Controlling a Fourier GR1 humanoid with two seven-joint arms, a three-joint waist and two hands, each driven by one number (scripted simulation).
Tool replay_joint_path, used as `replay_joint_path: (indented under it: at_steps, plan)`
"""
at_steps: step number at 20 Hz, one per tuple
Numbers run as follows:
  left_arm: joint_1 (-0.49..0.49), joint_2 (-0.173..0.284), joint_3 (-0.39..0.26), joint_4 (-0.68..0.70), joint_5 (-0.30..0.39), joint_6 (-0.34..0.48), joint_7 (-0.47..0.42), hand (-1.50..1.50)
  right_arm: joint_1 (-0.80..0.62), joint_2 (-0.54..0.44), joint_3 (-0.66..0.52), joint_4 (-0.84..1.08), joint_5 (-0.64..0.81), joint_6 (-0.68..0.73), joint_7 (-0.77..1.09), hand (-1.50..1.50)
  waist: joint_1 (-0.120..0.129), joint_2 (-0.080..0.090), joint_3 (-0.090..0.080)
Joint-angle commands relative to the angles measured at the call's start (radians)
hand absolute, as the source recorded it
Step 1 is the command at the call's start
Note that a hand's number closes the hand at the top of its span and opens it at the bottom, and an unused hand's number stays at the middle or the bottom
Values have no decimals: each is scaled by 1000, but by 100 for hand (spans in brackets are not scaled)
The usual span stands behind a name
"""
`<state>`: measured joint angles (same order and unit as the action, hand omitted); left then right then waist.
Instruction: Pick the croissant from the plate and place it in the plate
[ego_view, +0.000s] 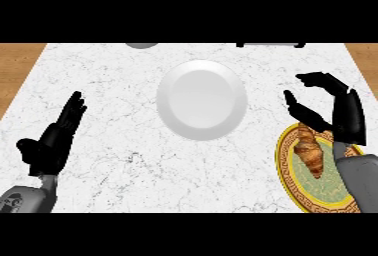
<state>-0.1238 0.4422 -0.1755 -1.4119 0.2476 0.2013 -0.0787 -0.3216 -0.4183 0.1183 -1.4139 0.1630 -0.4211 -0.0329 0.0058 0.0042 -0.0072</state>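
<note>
On the marbled desk (111, 165), the white plate (201, 99) lies up and left of the gold-rimmed plate (289, 176). The left hand (53, 141) rests open, far left of it. The right hand (326, 106), open with curved fingers, hovers just above the croissant (310, 152) (clearly the nearer hand). The croissant lies on the patterned plate, its long axis running away from the robot, tilted slightly left.

One head view looks steeply down on the marble counter (111, 165) from close above.
</note>
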Motion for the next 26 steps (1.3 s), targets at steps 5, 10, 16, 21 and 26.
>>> replay_joint_path:
  at_steps: [5,10,16,21,26]
  plan:
    - [97,-44,-19,47,-2,-50,-91,0,228,285,100,89,192,-412,-399,-150,-4,-2,8]
    - [58,-4,49,56,25,-108,-58,0,369,265,84,21,251,-509,-413,-150,-14,-6,7]
    - [79,-51,28,73,-19,-81,-86,0,494,266,107,-108,583,-532,-56,-150,-22,-7,4]
    - [98,-44,44,104,-8,-112,-119,0,539,227,63,-123,792,-324,196,-150,-17,-4,1]
    - [63,-62,29,57,-36,-73,-69,0,526,234,71,-249,967,-49,474,-150,-10,-5,4]
